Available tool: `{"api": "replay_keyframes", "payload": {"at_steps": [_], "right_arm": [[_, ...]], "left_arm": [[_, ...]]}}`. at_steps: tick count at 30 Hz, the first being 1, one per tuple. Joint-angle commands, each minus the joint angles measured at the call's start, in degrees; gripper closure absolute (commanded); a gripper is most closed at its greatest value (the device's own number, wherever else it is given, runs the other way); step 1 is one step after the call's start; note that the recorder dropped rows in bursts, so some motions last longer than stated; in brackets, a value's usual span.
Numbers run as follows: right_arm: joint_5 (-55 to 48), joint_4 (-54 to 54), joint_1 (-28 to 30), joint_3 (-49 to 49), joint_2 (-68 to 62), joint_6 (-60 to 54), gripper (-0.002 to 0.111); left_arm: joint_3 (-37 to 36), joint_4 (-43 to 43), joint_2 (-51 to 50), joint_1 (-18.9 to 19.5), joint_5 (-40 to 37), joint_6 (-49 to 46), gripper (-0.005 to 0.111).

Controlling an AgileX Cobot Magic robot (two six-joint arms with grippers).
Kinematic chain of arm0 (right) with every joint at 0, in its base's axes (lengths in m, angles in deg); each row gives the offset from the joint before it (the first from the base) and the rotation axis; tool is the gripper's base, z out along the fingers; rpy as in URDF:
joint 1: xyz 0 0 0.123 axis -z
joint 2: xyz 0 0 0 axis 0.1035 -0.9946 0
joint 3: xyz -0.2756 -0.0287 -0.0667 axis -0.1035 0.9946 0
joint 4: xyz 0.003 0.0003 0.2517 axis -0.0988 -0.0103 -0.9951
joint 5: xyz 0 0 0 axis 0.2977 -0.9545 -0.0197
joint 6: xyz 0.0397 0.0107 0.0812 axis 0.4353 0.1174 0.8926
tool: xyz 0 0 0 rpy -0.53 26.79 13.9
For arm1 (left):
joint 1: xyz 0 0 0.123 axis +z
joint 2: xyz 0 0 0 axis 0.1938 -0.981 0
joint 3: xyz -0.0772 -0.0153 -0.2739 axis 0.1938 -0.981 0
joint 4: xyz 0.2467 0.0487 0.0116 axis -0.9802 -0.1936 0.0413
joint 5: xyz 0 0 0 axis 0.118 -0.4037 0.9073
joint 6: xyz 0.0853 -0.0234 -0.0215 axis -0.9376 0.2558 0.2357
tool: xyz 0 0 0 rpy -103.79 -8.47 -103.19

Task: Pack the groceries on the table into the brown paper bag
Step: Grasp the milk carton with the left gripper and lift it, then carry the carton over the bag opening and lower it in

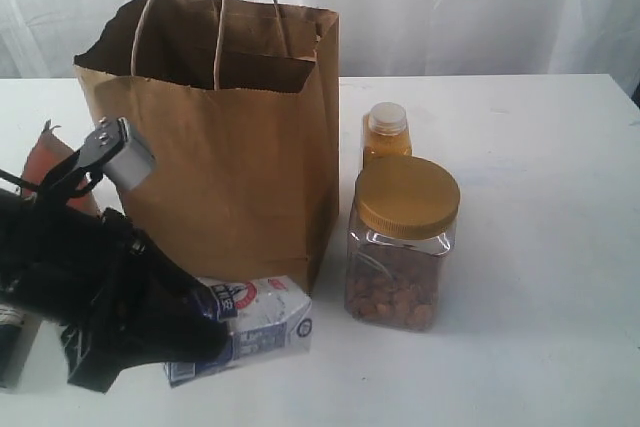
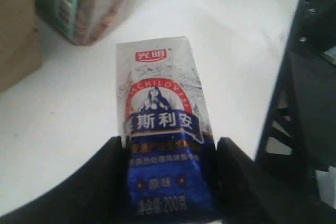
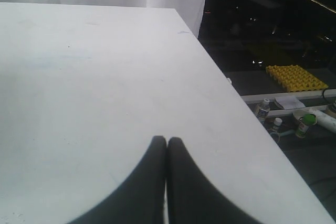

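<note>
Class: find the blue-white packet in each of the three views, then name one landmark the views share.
Exterior view: the blue-white packet lies low, left of centre, before the brown paper bag.
Left wrist view: mid-picture, between the fingers of the left gripper.
Right wrist view: not in it.
Shared landmark: the white table.

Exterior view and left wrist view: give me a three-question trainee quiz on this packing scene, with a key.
1. True or false: the gold-lidded clear plastic nut jar lies on its side.
2. What sits between the left jaws? A nothing; B the blue-and-white foil packet; C the jar.
3. In the exterior view, which item stands just behind the jar, beside the tall brown paper bag?
Key: 1 false, it stands upright; 2 B; 3 the small orange bottle.
</note>
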Motion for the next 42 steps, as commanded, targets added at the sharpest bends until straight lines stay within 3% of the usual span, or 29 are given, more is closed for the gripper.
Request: {"api": "replay_keyframes", "payload": {"at_steps": [1,14,19,24,28,35,42], "right_arm": [[0.2,0.4,0.3,0.1,0.2,0.2,0.108],[0.2,0.4,0.3,0.1,0.2,0.2,0.108],[0.2,0.4,0.3,0.1,0.2,0.2,0.108],[0.2,0.4,0.3,0.1,0.2,0.2,0.108],[0.2,0.4,0.3,0.1,0.2,0.2,0.108],[0.2,0.4,0.3,0.1,0.2,0.2,0.108],[0.2,0.4,0.3,0.1,0.2,0.2,0.108]], "left_arm": [[-0.1,-0.2,3.7,-0.3,-7.9,2.1,0.107],[-0.1,-3.0,11.0,-0.3,-7.5,2.1,0.107],[0.8,-3.9,14.4,-0.3,-1.1,2.1,0.107],[7.1,-9.0,19.1,-0.3,5.9,2.1,0.107],[13.7,-14.4,23.0,-0.3,15.8,2.1,0.107],[17.5,-17.9,25.9,-0.3,43.9,2.1,0.107],[17.5,-18.2,19.5,-0.3,55.2,2.1,0.107]]}}
